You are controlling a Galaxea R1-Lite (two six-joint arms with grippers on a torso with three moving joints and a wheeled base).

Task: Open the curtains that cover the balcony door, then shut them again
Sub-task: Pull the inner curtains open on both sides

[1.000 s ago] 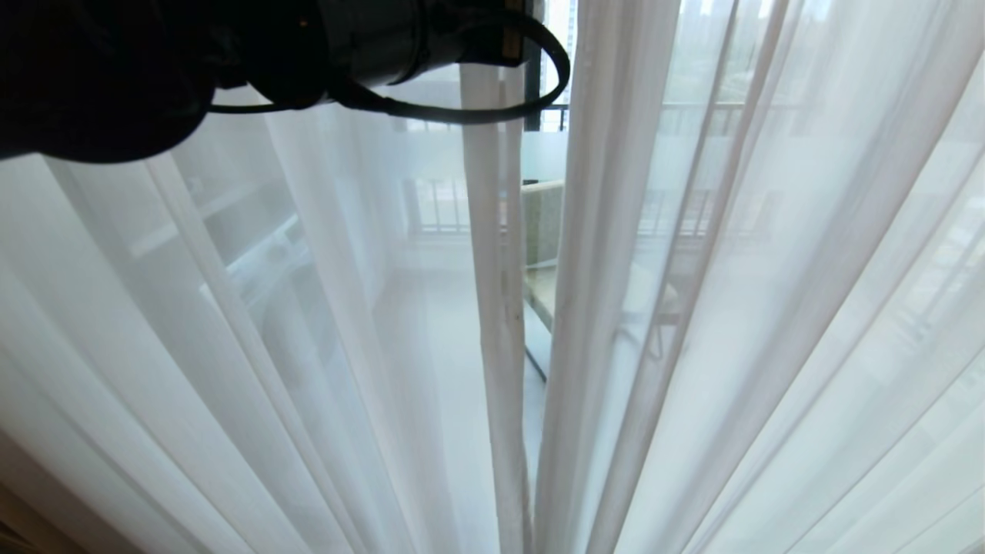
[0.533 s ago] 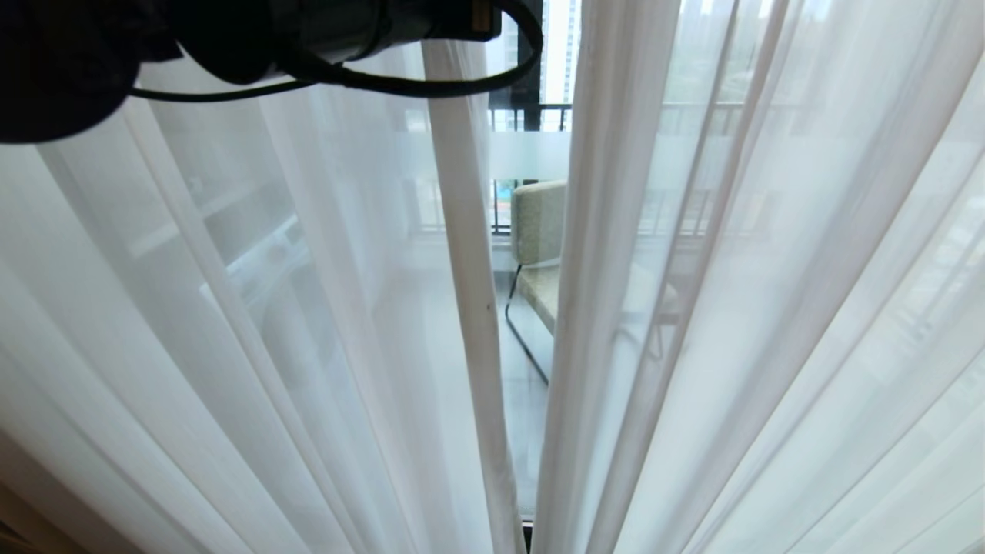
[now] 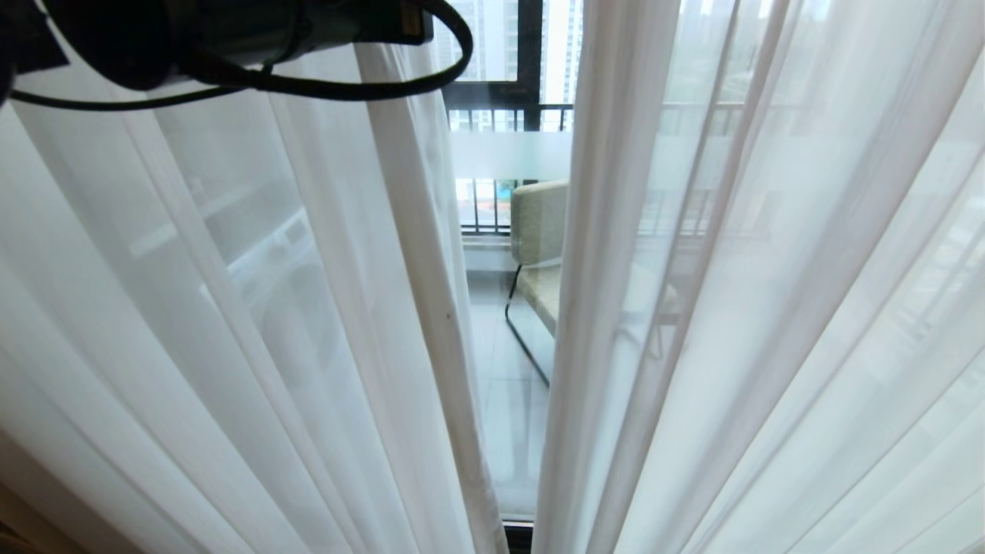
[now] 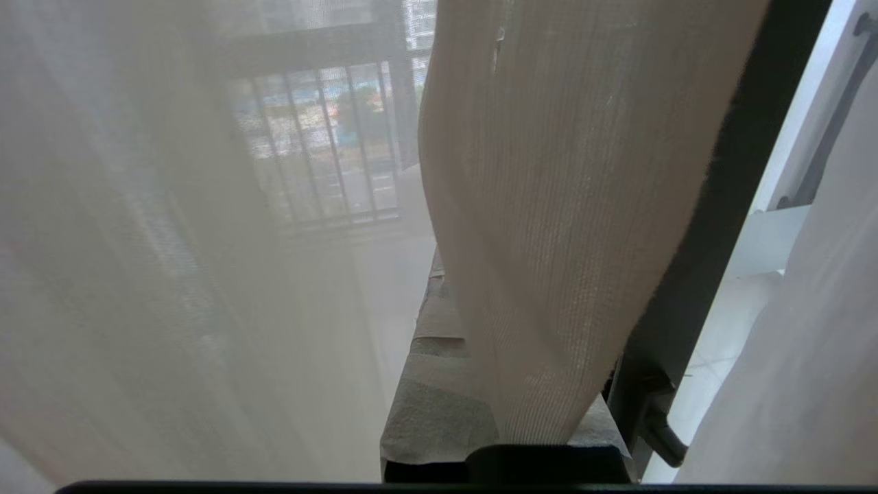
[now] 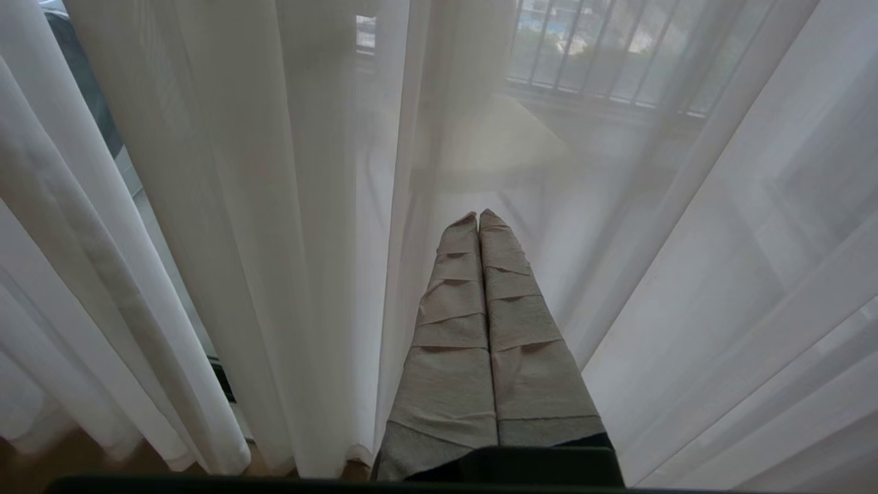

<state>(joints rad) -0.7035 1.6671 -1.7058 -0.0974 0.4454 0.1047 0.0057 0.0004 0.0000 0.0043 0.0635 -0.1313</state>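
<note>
Thin white sheer curtains hang in two panels. The left panel has its inner edge drawn aside from the right panel. In the gap shows the balcony door's glass with its frosted band. My left arm reaches in at the top left of the head view. In the left wrist view my left gripper is shut on a fold of the sheer, which drapes over its taped fingers. My right gripper is shut and holds nothing; it points at the sheers low down.
A padded chair with a thin black leg stands on the balcony behind the glass, before black railing bars. A black frame with a handle runs close beside my left gripper. Wood floor shows under the hems.
My left arm has moved left with the left sheer's edge in its grip. The gap between the panels has widened from a slit, showing more glass, railing and the chair.
</note>
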